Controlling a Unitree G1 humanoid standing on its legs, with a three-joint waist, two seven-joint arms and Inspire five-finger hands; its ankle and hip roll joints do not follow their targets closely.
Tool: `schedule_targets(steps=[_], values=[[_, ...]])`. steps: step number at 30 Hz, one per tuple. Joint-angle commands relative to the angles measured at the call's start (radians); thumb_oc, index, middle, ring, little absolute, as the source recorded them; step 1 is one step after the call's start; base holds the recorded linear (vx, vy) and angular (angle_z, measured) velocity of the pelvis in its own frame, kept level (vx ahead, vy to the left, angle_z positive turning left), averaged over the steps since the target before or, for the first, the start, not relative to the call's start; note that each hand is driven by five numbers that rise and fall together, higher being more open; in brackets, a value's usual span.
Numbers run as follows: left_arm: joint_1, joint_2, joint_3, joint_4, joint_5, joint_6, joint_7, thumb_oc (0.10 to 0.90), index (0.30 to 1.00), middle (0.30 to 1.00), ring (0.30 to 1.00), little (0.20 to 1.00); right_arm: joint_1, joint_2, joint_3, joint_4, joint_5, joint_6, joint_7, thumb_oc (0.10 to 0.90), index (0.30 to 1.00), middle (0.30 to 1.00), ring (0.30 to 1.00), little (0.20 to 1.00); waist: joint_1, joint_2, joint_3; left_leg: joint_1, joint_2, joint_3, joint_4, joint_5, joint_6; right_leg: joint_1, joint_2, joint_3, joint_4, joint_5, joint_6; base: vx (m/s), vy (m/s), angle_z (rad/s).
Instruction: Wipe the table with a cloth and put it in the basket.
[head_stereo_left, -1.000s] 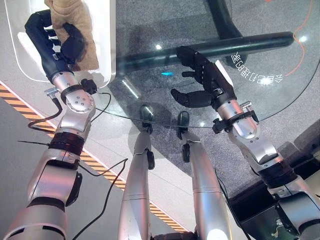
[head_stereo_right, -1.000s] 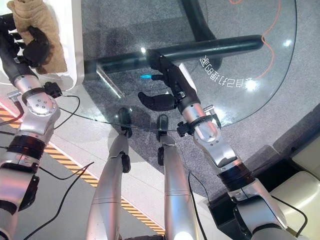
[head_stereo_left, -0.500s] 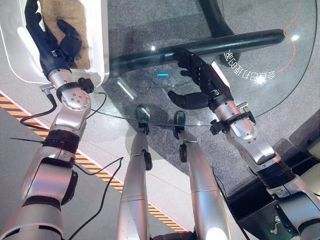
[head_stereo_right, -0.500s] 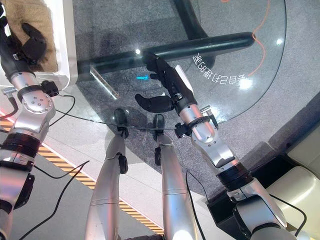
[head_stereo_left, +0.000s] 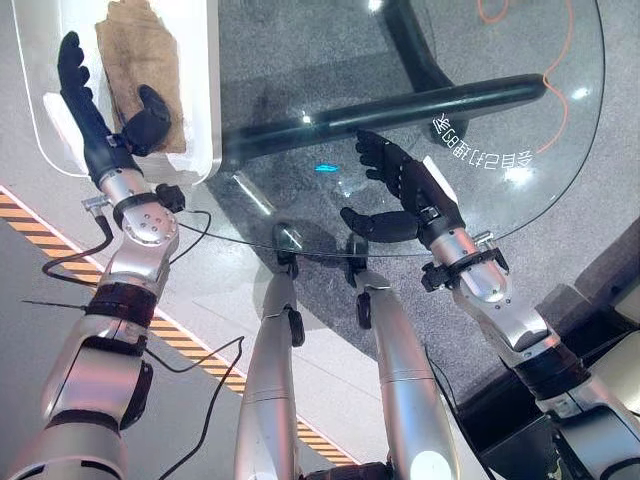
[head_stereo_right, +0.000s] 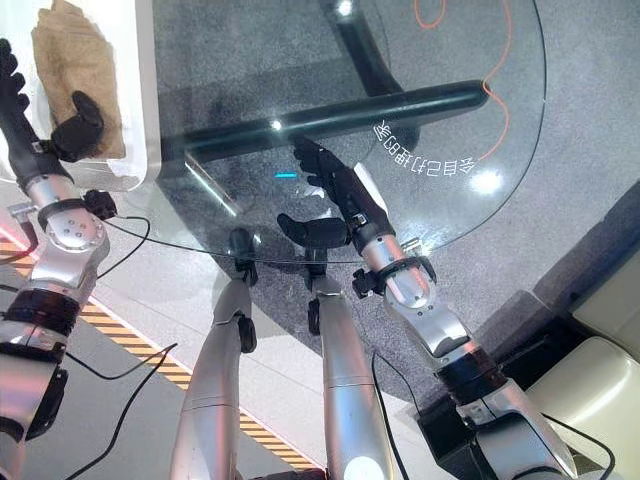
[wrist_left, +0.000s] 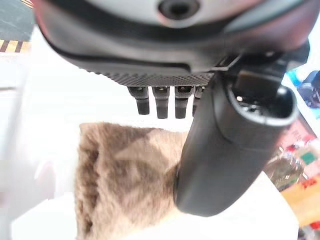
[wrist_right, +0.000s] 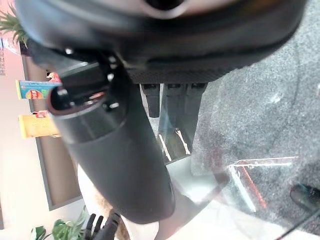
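The tan fuzzy cloth (head_stereo_left: 140, 55) lies in the white basket (head_stereo_left: 205, 90), left hand (head_stereo_left: 105, 125) fingers straight and empty over it, right hand (head_stereo_left: 405, 190) relaxed, holding nothing, above the round glass tabletop (head_stereo_left: 500, 60); the task looks finished, so next only withdraw the left arm.

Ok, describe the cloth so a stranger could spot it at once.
Start at the round glass table; the white basket sits at its left edge. The cloth lies inside, beside the open left hand: it is the one brown, fuzzy, folded thing there.

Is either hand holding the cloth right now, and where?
No. The left hand is open above the cloth lying in the basket; the right hand is open, empty.
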Motion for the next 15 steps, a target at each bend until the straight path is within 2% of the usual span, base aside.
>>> schedule_targets(steps=[1,4,9,11,12,15], values=[[0.086,0.018,0.118,-0.080,0.076,-0.115,0.046,0.800,0.900,0.900,0.900,0.900,0.068,0.040,-0.075,-0.180,-0.063,-0.096,0.024,0.800,0.900,0.900,0.900,0.900,0.035,-0.005,-0.022,0.089,-0.053,0.042,0.119,-0.171,0.040,0.132,0.083,0.044,-0.264,0.126,0.011,0.00,0.000,0.00],[0.128,0.006,0.140,-0.117,0.087,-0.127,0.046,0.800,0.900,0.900,0.900,0.900,0.094,0.047,-0.083,-0.189,-0.079,-0.098,0.027,0.800,0.900,0.900,0.900,0.900,0.040,-0.004,-0.022,0.106,-0.053,0.040,0.114,-0.171,0.040,0.149,0.084,0.042,-0.265,0.121,0.011,-0.01,-0.010,0.00],[0.306,-0.054,0.209,-0.273,0.110,-0.153,-0.006,0.800,0.900,0.900,0.900,0.900,0.197,0.067,-0.110,-0.166,-0.143,-0.113,0.031,0.800,0.900,0.900,0.900,0.900,0.064,-0.003,-0.022,0.196,-0.064,0.021,0.096,-0.175,0.039,0.249,0.084,0.033,-0.276,0.106,0.009,-0.02,-0.059,0.02],[0.342,-0.062,0.213,-0.304,0.127,-0.151,-0.022,0.800,0.900,0.900,0.900,0.900,0.216,0.064,-0.112,-0.156,-0.191,-0.109,0.019,0.800,0.900,0.900,0.900,0.900,0.069,-0.004,-0.022,0.220,-0.066,0.017,0.089,-0.175,0.038,0.272,0.084,0.030,-0.279,0.103,0.010,-0.02,-0.053,0.10],[0.390,-0.072,0.218,-0.349,0.138,-0.129,-0.054,0.800,0.900,0.900,0.900,0.900,0.242,0.056,-0.115,-0.138,-0.232,-0.097,0.017,0.800,0.900,0.900,0.900,0.900,0.077,-0.006,-0.022,0.262,-0.070,0.010,0.073,-0.172,0.037,0.317,0.082,0.024,-0.288,0.101,0.010,-0.03,-0.056,0.12],[0.434,-0.078,0.209,-0.366,0.106,-0.113,-0.110,0.800,0.900,0.900,0.900,0.900,0.269,0.048,-0.115,-0.089,-0.242,-0.102,0.023,0.800,0.900,0.900,0.900,0.900,0.084,-0.009,-0.022,0.308,-0.072,0.003,0.061,-0.170,0.033,0.367,0.079,0.017,-0.297,0.099,0.013,-0.03,-0.053,0.01]])
